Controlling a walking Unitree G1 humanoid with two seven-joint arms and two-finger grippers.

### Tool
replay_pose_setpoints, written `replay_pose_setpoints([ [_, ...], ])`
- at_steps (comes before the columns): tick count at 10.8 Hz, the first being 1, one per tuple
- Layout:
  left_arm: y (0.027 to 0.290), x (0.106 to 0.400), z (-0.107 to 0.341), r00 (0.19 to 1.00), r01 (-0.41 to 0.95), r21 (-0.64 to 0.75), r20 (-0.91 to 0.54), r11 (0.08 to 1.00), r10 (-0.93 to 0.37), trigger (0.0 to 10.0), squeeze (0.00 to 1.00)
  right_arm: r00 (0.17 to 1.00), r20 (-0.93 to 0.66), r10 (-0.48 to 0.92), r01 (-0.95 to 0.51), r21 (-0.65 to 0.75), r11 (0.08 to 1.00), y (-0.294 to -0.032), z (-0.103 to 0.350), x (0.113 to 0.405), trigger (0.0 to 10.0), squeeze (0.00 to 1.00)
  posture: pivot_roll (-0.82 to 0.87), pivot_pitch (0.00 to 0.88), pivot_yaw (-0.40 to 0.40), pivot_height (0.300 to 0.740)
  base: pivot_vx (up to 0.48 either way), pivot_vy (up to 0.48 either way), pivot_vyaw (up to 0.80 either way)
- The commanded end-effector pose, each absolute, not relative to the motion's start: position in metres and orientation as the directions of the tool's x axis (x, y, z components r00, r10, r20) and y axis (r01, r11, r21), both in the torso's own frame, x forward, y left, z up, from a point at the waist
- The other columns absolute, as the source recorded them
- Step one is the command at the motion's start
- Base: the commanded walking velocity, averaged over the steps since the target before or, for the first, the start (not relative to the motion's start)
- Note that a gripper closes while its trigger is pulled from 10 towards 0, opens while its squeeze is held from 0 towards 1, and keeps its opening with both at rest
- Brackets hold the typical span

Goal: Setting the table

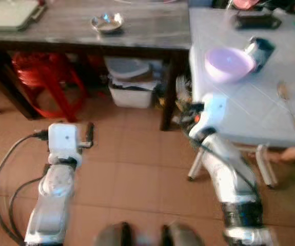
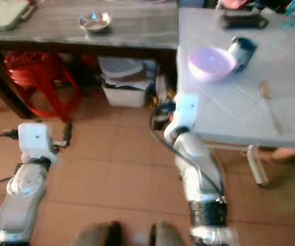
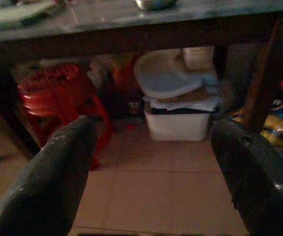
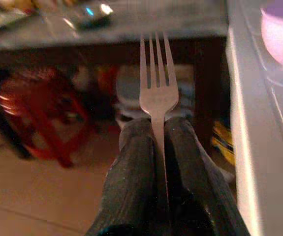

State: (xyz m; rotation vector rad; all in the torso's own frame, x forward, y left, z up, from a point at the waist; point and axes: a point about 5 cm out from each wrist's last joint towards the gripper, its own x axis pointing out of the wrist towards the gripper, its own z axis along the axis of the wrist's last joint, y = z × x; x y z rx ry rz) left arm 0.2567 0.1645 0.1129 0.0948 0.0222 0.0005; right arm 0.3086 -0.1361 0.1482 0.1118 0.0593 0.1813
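Right end effector pinches a fork, tines pointing straight outward; left end effector spread.

My head pair looks down and forward from above my arms; the grey table lies at 12 o'clock, the white table at 2. My left wrist camera sits low, facing under the grey table at the red stool. My right wrist camera shares that stool, beside the white table's edge.
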Motion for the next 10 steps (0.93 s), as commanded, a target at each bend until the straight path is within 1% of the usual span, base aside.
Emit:
replay_pose_setpoints([
  [1,0.172,0.255,0.11,0.999,-0.022,0.12,-0.032,0.993,0.026,10.0,0.0,0.986,-0.038,0.16,-0.155,0.102,0.983,-0.136,0.149,0.31,0.0,0.0,-0.01,0.118,0.025,0.74,0.368,0.311,0.0],
  [3,0.168,0.254,0.11,1.0,-0.012,0.117,-0.024,0.993,0.015,10.0,0.0,0.993,-0.023,0.116,-0.114,0.07,0.991,-0.143,0.15,0.312,0.0,0.0,-0.02,0.12,0.022,0.74,0.454,0.0,0.0],
  [5,0.164,0.257,0.11,1.0,-0.01,0.108,-0.021,0.994,0.012,10.0,0.0,0.993,0.003,0.115,-0.115,0.042,0.992,-0.144,0.155,0.316,0.0,0.0,-0.02,0.129,0.015,0.74,0.469,0.0,0.0],
  [10,0.161,0.258,0.111,1.0,0.0,0.095,-0.016,0.995,0.001,10.0,0.0,0.996,0.026,0.084,-0.084,0.025,0.996,-0.15,0.159,0.322,0.0,0.0,-0.02,0.127,0.019,0.74,0.477,0.0,0.0],
])
